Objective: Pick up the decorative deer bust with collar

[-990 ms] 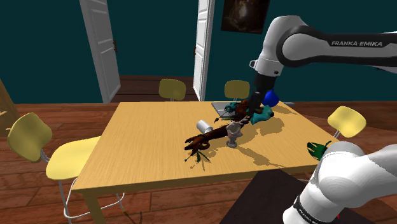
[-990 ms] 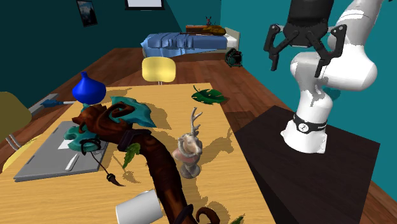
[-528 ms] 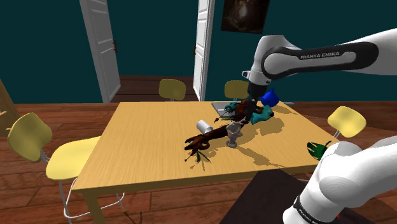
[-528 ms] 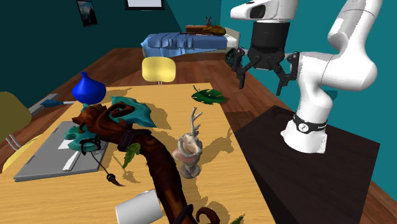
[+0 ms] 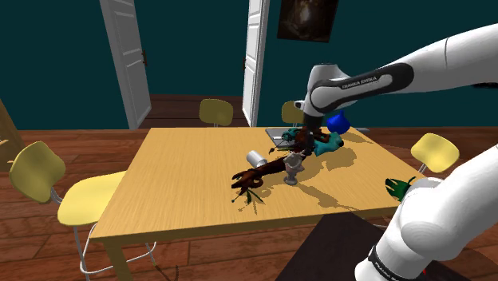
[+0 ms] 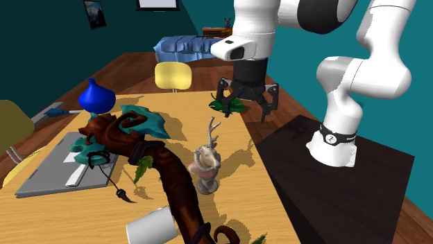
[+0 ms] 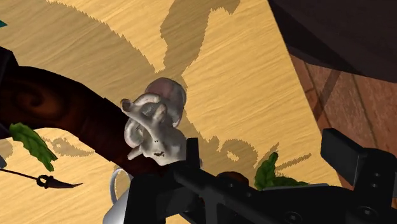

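Second exterior view: one deer bust (image 6: 207, 166), one wide-spread gripper (image 6: 244, 111)

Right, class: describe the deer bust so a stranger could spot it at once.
Start at the wooden table, cluttered towards one end. Beside the dark brown twisted staff stands a small pale deer bust. Unlike the white cup nearby, it carries thin antlers pointing up.

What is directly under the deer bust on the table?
The deer bust stands on the bare wooden table; its base covers the spot beneath. In the wrist view it also hides part of the dark brown staff beside it.
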Available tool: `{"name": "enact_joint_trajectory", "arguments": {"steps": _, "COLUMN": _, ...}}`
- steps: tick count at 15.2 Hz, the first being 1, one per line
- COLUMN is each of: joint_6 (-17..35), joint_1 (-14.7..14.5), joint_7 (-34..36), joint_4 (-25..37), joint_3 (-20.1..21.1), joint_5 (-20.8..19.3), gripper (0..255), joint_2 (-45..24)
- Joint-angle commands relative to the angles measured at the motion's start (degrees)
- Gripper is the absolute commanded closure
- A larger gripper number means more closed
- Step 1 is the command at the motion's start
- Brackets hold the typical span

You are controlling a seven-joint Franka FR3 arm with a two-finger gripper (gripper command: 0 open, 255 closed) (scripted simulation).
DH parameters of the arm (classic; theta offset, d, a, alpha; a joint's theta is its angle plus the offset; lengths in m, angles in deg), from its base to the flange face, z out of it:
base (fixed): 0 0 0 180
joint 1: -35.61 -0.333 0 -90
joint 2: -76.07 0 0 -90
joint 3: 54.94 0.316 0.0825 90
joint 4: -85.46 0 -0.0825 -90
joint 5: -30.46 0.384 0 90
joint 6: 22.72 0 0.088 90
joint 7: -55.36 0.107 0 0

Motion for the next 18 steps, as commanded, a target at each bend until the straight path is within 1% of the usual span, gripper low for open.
{"name": "enact_joint_trajectory", "arguments": {"steps": 1, "joint_6": 2.51, "joint_1": -0.19, "joint_7": -4.32, "joint_4": 1.72, "joint_3": -1.74, "joint_5": -0.38, "gripper": 0, "joint_2": -4.27}}
{"name": "enact_joint_trajectory", "arguments": {"steps": 5, "joint_6": 7.25, "joint_1": -0.6, "joint_7": -12.52, "joint_4": 6.04, "joint_3": -4.37, "joint_5": 0.37, "gripper": 0, "joint_2": -13.49}}
{"name": "enact_joint_trajectory", "arguments": {"steps": 9, "joint_6": 11.15, "joint_1": -0.34, "joint_7": -20.87, "joint_4": 11.55, "joint_3": -5.76, "joint_5": 2.55, "gripper": 0, "joint_2": -23.11}}
{"name": "enact_joint_trajectory", "arguments": {"steps": 10, "joint_6": 11.19, "joint_1": -0.26, "joint_7": -20.98, "joint_4": 11.63, "joint_3": -5.7, "joint_5": 2.59, "gripper": 0, "joint_2": -23.24}}
{"name": "enact_joint_trajectory", "arguments": {"steps": 17, "joint_6": 16.96, "joint_1": 0.04, "joint_7": -21.69, "joint_4": 9.61, "joint_3": -5.59, "joint_5": 4.12, "gripper": 0, "joint_2": -27.19}}
{"name": "enact_joint_trajectory", "arguments": {"steps": 18, "joint_6": 16.96, "joint_1": 0.05, "joint_7": -21.68, "joint_4": 9.6, "joint_3": -5.59, "joint_5": 4.11, "gripper": 0, "joint_2": -27.19}}
